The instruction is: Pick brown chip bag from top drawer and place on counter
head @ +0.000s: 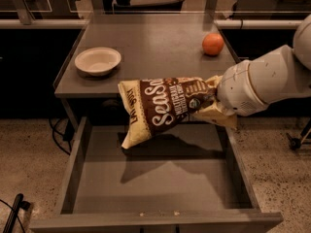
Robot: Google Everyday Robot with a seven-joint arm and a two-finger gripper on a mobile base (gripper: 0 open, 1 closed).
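Chip bag (163, 108) "SeaS" in hand (212, 102) above drawer (160, 181)

Bowl (97, 60): cream, shallow, upright, at left.
Orange (213, 43): round, far right, well apart from the bowl.
Floor (29, 154): speckled tan.
Cable (57, 136): dark, on the floor, left.
End effector (212, 102): right of centre, gripping the brown chip bag (160, 106).

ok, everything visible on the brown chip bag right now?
The brown chip bag is a crinkly pillow pack, dark brown middle with white script lettering, cream ends. It hangs tilted, left end lower, over the open top drawer, shadow on its floor, in front of the counter edge. Only the gripper touches it, clamped on its right end.
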